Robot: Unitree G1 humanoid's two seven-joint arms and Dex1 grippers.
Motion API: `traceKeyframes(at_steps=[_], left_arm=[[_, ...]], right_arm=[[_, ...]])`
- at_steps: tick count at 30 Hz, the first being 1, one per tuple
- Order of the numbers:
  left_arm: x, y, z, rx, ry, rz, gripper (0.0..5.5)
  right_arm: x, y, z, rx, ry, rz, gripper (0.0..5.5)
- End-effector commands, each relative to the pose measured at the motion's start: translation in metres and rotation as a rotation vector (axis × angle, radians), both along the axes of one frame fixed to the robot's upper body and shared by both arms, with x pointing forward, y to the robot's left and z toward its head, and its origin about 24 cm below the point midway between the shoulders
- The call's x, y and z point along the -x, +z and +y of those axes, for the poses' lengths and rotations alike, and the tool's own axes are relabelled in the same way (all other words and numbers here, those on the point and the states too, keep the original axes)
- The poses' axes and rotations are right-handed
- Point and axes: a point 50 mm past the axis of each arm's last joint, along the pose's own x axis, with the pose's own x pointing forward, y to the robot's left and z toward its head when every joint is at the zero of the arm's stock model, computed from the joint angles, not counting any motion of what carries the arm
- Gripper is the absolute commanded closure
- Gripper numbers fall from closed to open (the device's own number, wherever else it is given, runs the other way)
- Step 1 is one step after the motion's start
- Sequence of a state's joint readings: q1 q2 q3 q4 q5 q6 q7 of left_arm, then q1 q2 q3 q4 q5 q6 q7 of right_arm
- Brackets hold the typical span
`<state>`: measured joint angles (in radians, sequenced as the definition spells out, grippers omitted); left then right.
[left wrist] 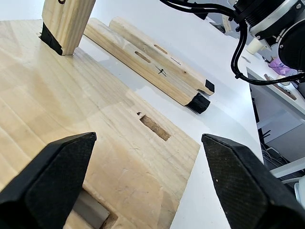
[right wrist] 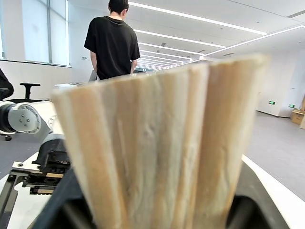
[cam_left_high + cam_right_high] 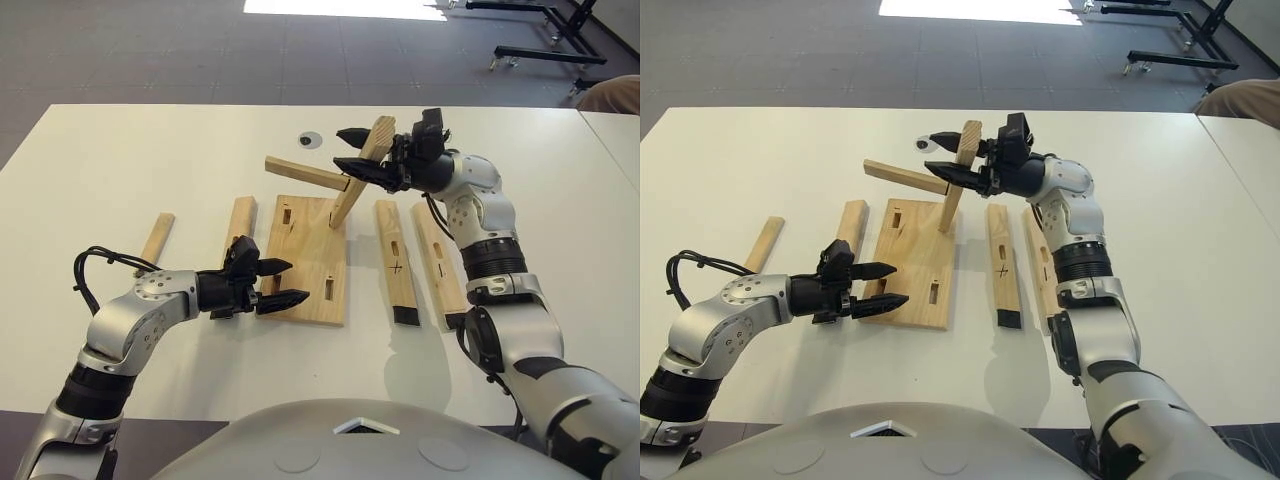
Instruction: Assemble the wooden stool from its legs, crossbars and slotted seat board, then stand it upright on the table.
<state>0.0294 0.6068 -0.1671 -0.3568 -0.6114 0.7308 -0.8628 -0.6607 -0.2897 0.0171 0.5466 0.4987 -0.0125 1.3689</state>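
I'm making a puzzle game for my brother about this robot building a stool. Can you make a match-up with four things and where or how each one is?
Things:
1. seat board
2. leg in the right gripper
3. left gripper
4. two black-tipped legs

Places or states:
A. lying side by side on the table, right of the seat board
B. tilted, lower end down on the seat board
C. flat on the table, in the middle
D. open, over the seat board's near edge

Pairs: 1-C, 2-B, 3-D, 4-A.
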Motion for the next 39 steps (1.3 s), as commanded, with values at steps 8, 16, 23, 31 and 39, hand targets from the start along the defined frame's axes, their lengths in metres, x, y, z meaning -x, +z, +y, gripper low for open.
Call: traceKeyframes(at_steps=[8,16,23,31,39], left_arm=[[0.0,-0.002,-0.003,-0.018,0.011,-0.023,1.44],[0.001,-0.006,-0.004,-0.014,0.025,-0.03,1.44],[0.002,-0.007,-0.003,-0.019,0.027,-0.034,1.44],[0.002,-0.01,-0.003,-0.023,0.027,-0.032,1.44],[0.002,-0.011,-0.002,-0.026,0.023,-0.033,1.44]], right_arm=[[-0.009,-0.015,0.001,0.123,0.019,0.261,3.45],[-0.019,0.0,-0.001,0.087,-0.073,0.221,2.0],[-0.023,0.038,-0.013,-0.086,-0.157,0.107,1.1],[-0.018,0.054,-0.014,-0.144,-0.19,0.061,1.1],[-0.005,0.044,-0.007,-0.152,-0.189,0.071,1.1]])
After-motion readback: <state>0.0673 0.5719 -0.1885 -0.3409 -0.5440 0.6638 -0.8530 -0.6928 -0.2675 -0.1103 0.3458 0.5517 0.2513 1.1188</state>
